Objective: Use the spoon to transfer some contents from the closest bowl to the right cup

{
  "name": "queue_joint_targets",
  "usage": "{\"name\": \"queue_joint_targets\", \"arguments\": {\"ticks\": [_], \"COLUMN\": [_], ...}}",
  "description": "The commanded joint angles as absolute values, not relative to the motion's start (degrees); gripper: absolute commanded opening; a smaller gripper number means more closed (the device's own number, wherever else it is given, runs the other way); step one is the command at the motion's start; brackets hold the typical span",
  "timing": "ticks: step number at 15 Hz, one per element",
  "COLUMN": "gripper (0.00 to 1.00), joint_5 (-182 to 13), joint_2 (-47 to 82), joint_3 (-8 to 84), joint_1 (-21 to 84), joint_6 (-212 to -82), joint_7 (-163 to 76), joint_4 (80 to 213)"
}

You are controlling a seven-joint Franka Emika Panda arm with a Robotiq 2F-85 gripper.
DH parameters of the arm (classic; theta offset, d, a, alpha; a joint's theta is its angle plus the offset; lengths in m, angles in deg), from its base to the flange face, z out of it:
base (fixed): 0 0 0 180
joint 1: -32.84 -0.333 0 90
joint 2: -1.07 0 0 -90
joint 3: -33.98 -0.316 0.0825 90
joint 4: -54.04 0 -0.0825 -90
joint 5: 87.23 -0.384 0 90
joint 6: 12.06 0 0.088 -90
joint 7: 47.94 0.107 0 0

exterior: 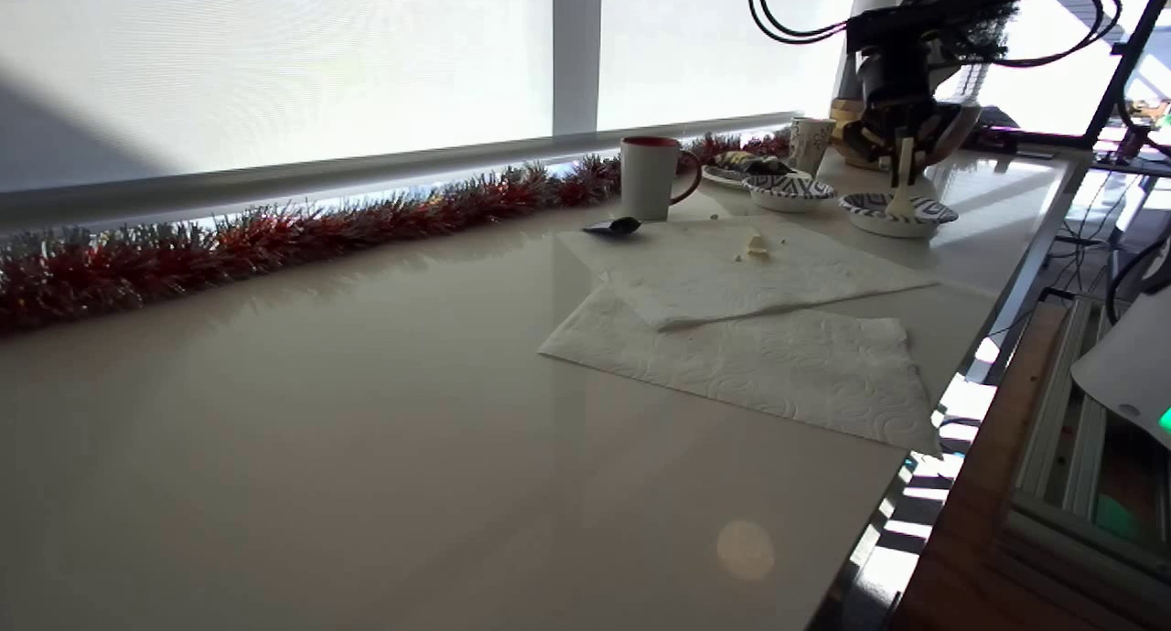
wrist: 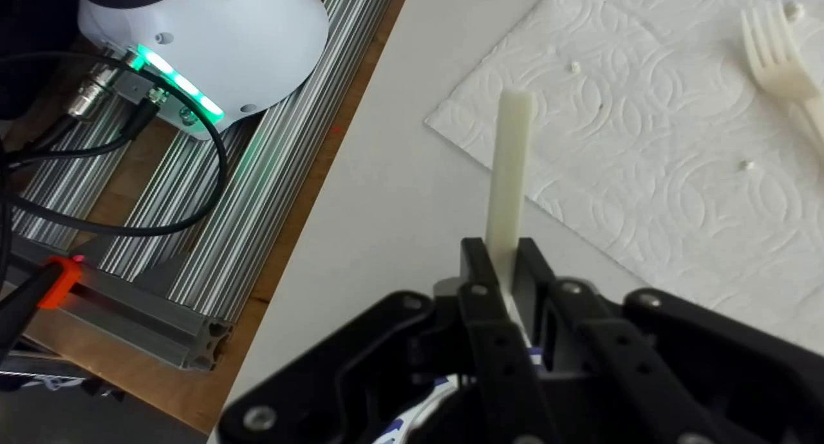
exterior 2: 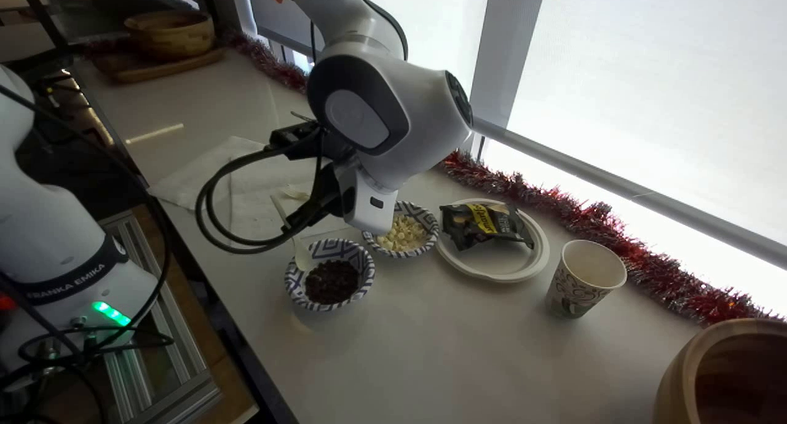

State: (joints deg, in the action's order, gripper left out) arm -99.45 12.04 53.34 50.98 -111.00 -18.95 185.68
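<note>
My gripper (wrist: 501,254) is shut on the handle of a cream-coloured spoon (wrist: 508,161). In an exterior view the gripper (exterior: 906,155) points down over a patterned paper bowl (exterior: 892,229). The spoon's head (exterior 2: 303,258) is inside that bowl (exterior 2: 363,270), near its inner wall, by small dark bits (exterior 2: 332,282). I cannot tell whether the spoon carries any. Part of the bowl's rim (wrist: 421,408) shows under the gripper in the wrist view. A patterned paper cup (exterior 2: 587,276) stands upright near the window; a white mug with red inside (exterior: 646,178) stands farther along.
A second bowl (exterior 2: 430,218) with pale pieces sits beside the first. A plate (exterior 2: 535,261) holds a black packet (exterior 2: 489,224). Paper towels (exterior: 778,366), a fork (wrist: 782,71) and a dark scoop (exterior: 622,226) lie on the table. Tinsel (exterior: 366,229) lines the window; a wooden bowl (exterior 2: 682,375) stands near.
</note>
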Motion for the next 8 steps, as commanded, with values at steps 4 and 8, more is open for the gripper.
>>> {"name": "queue_joint_targets", "arguments": {"ticks": [4, 8], "gripper": [0.03, 0.03], "joint_5": [-101.60, -101.47], "joint_2": [15.71, 17.55], "joint_3": [54.19, 54.19], "joint_1": [53.21, 54.33], "joint_6": [-107.32, -103.88], "joint_7": [-28.54, -34.21], "joint_4": [182.90, 180.90]}}
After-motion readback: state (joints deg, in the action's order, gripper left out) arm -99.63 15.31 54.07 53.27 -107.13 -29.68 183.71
